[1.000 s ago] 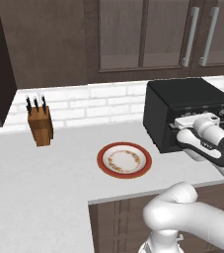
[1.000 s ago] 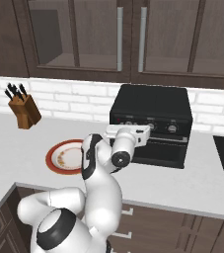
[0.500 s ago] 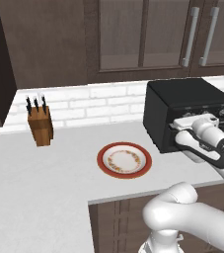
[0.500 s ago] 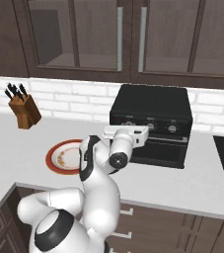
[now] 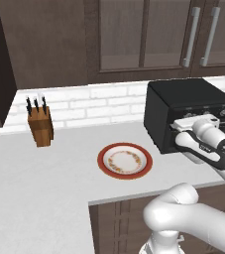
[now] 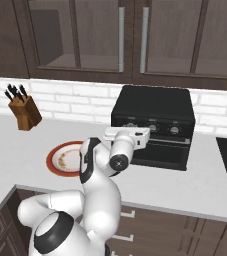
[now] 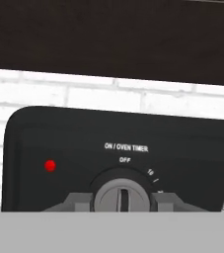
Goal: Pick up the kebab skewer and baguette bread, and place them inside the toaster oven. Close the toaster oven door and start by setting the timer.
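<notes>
While the gripper (image 7: 122,200) squeezes the timer knob (image 7: 122,194) from both sides, its two dark fingertips (image 7: 79,200) press against the round grey dial, one on the left and one on the right. Printed just above the knob are small white words, "ON / OVEN TIMER" and "OFF", and the slot in the dial stands straight up toward "OFF". A little to the left of the gripper glows a small red light (image 7: 50,165) on the black front panel. Right around the tool is the toaster oven (image 6: 154,125), a boxy black box with more round knobs in a row to the right of the gripper. Just below the tool, the toaster oven door (image 6: 160,152) stands up flat against the front, so it is shut, and you cannot see what is inside. Farther to the left of the tool, a round plate (image 5: 125,160) with a red rim and a speckled middle sits on the pale counter (image 5: 44,188), and nothing can be made out on it. Much farther left, by the white brick wall, stands a brown knife block (image 5: 40,126) with dark handles sticking up.
</notes>
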